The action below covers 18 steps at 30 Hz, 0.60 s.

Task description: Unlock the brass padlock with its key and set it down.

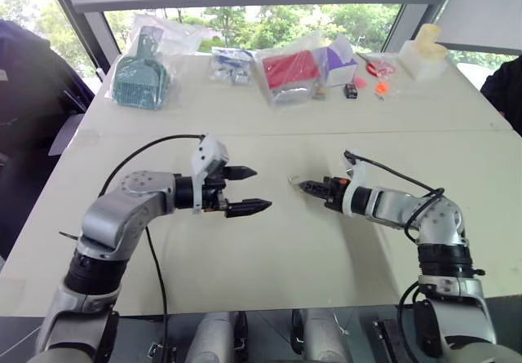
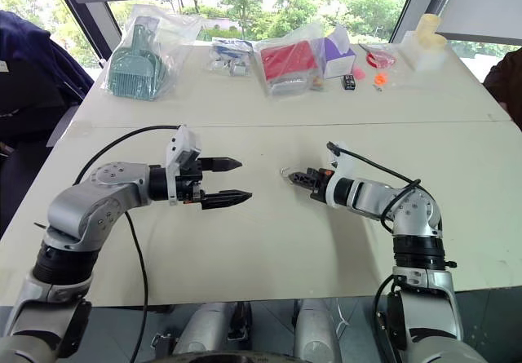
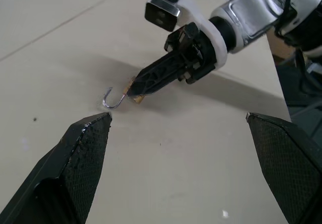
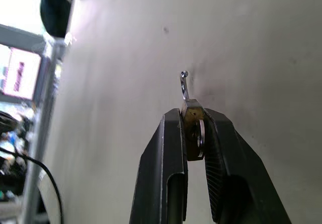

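On the left, our left gripper (image 1: 247, 190) hangs over the table (image 1: 269, 257) with its fingers wide apart, holding nothing. To the right, our right gripper (image 4: 193, 133) is clamped on the brass padlock (image 4: 191, 128), low at the table, its shackle swung open.

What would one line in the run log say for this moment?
right pincer: shut on padlock, shackle swung open, low over table | left pincer: open, holds nothing | padlock not yet released

I see the brass padlock (image 4: 192, 128), tiny and dull yellow, pinched between my right hand's (image 4: 193, 133) fingers low at the surface (image 4: 251, 43), its thin silvery shackle swung open and hooking outward.
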Tool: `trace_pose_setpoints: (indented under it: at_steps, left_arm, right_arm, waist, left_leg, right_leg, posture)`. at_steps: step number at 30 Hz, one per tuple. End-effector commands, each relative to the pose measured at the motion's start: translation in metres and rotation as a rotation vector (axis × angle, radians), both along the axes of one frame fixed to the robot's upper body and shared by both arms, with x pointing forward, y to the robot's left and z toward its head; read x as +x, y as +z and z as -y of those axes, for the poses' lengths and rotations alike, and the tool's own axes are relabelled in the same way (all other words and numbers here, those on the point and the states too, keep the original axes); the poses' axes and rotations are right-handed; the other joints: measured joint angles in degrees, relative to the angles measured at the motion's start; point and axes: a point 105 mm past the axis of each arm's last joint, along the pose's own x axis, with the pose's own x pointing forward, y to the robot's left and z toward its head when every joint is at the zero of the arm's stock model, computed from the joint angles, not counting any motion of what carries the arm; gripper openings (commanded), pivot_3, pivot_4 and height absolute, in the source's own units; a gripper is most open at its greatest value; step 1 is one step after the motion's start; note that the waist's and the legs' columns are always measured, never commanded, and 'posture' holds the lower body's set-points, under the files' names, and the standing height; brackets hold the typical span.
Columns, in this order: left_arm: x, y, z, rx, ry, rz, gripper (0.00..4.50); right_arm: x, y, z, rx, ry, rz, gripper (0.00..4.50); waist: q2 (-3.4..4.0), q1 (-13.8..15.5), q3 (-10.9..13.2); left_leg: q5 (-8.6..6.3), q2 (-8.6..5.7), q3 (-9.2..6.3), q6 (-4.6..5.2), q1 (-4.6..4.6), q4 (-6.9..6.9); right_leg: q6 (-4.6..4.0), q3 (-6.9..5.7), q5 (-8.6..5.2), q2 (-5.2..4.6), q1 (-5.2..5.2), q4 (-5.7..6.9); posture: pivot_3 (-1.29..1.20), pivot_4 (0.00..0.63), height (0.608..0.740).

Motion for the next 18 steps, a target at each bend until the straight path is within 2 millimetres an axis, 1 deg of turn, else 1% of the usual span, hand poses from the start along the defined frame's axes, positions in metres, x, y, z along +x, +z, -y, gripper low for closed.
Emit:
trace_pose_setpoints:
  at_steps: [1,2,4,5,6,7,8,11,15,18]
  left_arm:
    - [-0.004,0.009,-0.001,-0.014,-0.007,0.038,4.48]
    - [-0.003,0.009,-0.001,-0.013,-0.004,0.037,4.48]
    - [-0.001,0.008,-0.004,-0.006,0.008,0.036,4.48]
    - [0.0,0.006,-0.007,-0.001,0.02,0.033,4.48]
    - [0.0,0.005,-0.01,0.003,0.029,0.03,4.48]
    - [0.001,0.004,-0.012,0.007,0.037,0.026,4.48]
    - [0.001,0.002,-0.017,0.011,0.054,0.018,4.48]
    - [0.001,-0.002,-0.025,0.018,0.085,-0.002,4.48]
    - [0.002,-0.006,-0.03,0.017,0.121,-0.018,4.48]
    - [0.003,-0.008,-0.032,0.015,0.138,-0.022,4.48]
  right_arm:
    - [-0.004,0.004,0.008,-0.092,0.05,0.043,1.88]
    - [-0.004,0.003,0.01,-0.108,0.055,0.048,2.41]
    - [-0.007,0.003,0.022,-0.184,0.057,0.078,3.46]
    - [-0.012,0.006,0.034,-0.256,0.063,0.114,4.0]
    - [-0.016,0.008,0.041,-0.307,0.073,0.139,4.43]
    - [-0.02,0.01,0.048,-0.352,0.082,0.16,4.48]
    - [-0.028,0.015,0.061,-0.413,0.085,0.195,4.48]
    - [-0.045,0.026,0.083,-0.526,0.108,0.262,4.48]
    - [-0.066,0.036,0.099,-0.611,0.148,0.341,4.48]
    - [-0.079,0.043,0.1,-0.649,0.191,0.422,4.48]
  waist:
    - [0.0,0.02,0.0]
    - [-0.01,0.05,-0.01]
    - [-0.01,0.18,-0.01]
    - [0.0,0.44,-0.01]
    - [0.01,0.91,-0.01]
    - [0.01,1.29,-0.02]
    - [0.0,1.5,-0.02]
    - [0.01,2.01,-0.02]
    - [0.0,2.16,-0.01]
    - [0.01,2.35,-0.01]
  left_leg:
    - [0.0,0.0,0.0,0.0,0.0,0.0]
    - [0.0,-0.01,0.0,0.0,0.0,0.0]
    - [-0.01,-0.01,-0.01,0.0,0.01,0.0]
    - [-0.01,-0.02,-0.02,0.0,0.01,0.0]
    - [-0.02,-0.02,-0.02,0.01,0.01,0.0]
    - [-0.02,-0.04,-0.02,0.0,0.01,0.0]
    - [-0.02,-0.04,-0.02,0.0,0.0,0.0]
    - [-0.02,-0.09,0.0,-0.03,-0.03,0.01]
    - [-0.07,-0.05,0.03,0.04,-0.03,0.01]
    - [-0.16,0.02,0.02,0.18,-0.01,0.0]
  right_leg:
    - [0.0,0.0,0.0,0.0,0.01,-0.03]
    - [0.0,0.0,0.0,0.0,0.03,-0.03]
    - [0.0,0.0,0.0,0.0,0.05,-0.05]
    - [0.0,0.0,0.0,-0.01,0.05,-0.05]
    - [0.0,-0.01,0.0,-0.02,0.05,-0.07]
    - [0.0,0.0,-0.01,-0.03,0.05,-0.07]
    - [0.0,-0.01,-0.01,-0.04,0.06,-0.11]
    - [-0.01,-0.01,-0.01,-0.1,0.04,-0.17]
    - [0.0,-0.01,-0.01,-0.09,0.02,-0.2]
    - [0.01,-0.01,-0.02,-0.03,-0.02,-0.15]
  posture:
    - [0.0,0.15,0.735]
    - [0.0,0.15,0.735]
    - [0.0,0.15,0.735]
    - [0.0,0.15,0.735]
    - [0.0,0.15,0.735]
    - [0.0,0.15,0.735]
    - [0.0,0.15,0.735]
    - [0.0,0.15,0.735]
    - [0.0,0.15,0.735]
    - [0.0,0.15,0.735]
